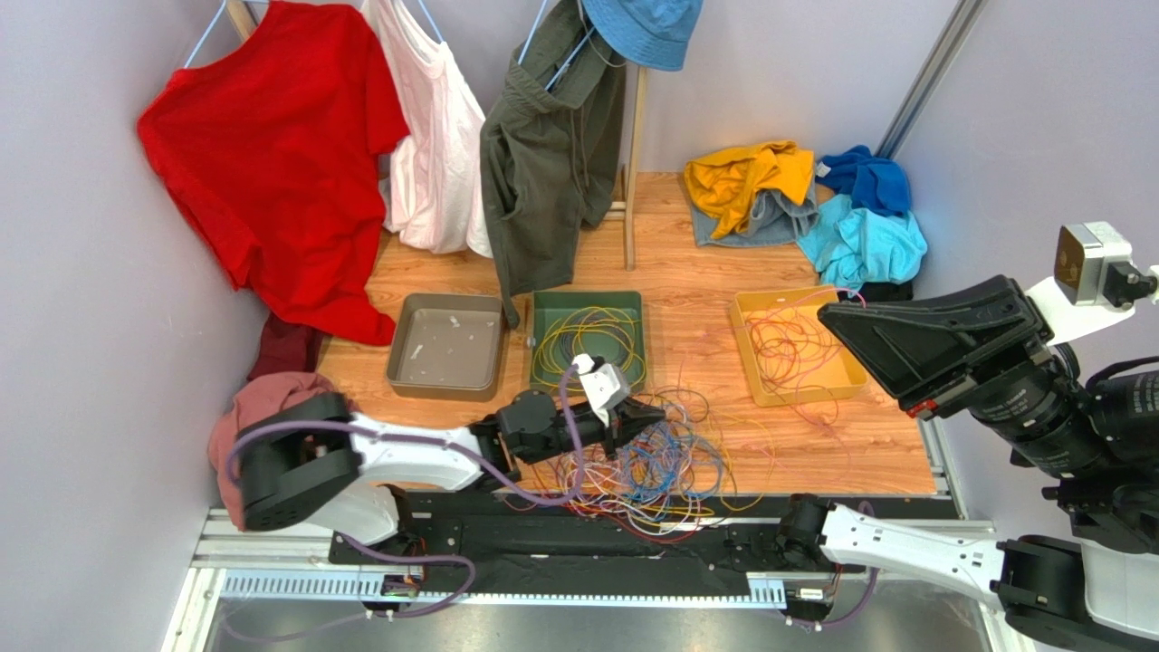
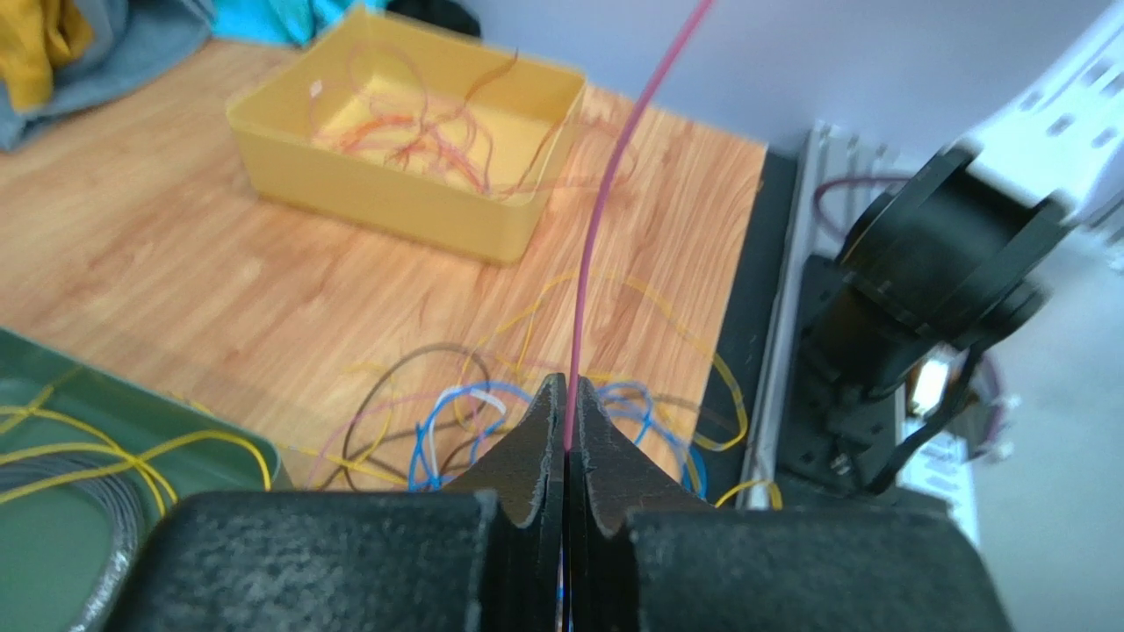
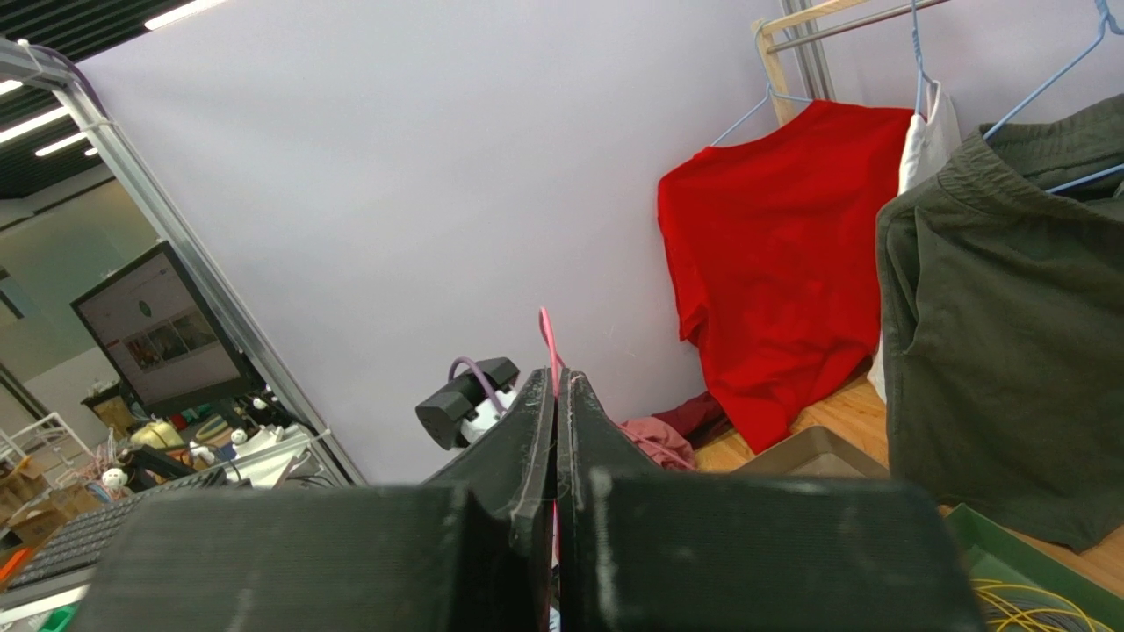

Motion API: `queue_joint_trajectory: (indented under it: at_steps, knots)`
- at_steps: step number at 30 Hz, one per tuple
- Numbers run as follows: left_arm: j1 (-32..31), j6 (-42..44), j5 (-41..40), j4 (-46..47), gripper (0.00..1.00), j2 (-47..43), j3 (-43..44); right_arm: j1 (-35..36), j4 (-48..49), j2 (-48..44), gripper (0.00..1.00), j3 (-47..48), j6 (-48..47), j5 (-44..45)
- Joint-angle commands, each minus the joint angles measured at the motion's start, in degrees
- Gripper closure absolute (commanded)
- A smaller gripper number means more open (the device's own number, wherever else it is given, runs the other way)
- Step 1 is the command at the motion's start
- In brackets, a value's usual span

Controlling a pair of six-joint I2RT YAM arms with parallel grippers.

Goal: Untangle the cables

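Observation:
A tangle of cables (image 1: 660,469) in blue, yellow, red and white lies on the wooden table near its front edge; it also shows in the left wrist view (image 2: 436,428). My left gripper (image 1: 650,414) sits low over the tangle, shut (image 2: 567,395) on a thin pink cable (image 2: 607,198) that rises steeply out of the frame. My right gripper (image 1: 830,314) is raised high above the yellow tray, shut (image 3: 554,382) on a pink cable (image 3: 545,329) whose end sticks out past the tips.
Three trays stand in a row behind the tangle: a grey tray (image 1: 442,347), a green tray (image 1: 588,302) holding yellow cables, and a yellow tray (image 1: 746,333) holding red and orange cables. Clothes hang at the back (image 1: 272,150). A clothes pile (image 1: 803,197) lies back right.

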Motion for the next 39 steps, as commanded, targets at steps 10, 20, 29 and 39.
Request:
queue_joint_trajectory:
  at_steps: [10, 20, 29, 39]
  knots:
    - [-0.09, -2.84, -10.27, -59.71, 1.0, -21.81, 35.01, 0.19, -0.28, -2.29, 1.0, -3.25, -3.05, 5.53]
    - [-0.18, -5.04, -12.3, -77.04, 1.0, -19.17, 64.14, 0.19, -3.19, -1.14, 1.0, -9.83, -5.86, 15.11]
    - [-0.18, -2.4, -18.71, -95.43, 1.0, -11.62, 90.09, 0.19, -2.83, -7.21, 1.0, -20.29, -5.42, 23.54]
    - [-0.18, -2.58, -14.69, -95.34, 1.0, -6.87, 102.2, 0.27, 3.48, -8.09, 1.0, -35.57, -3.14, 17.94]
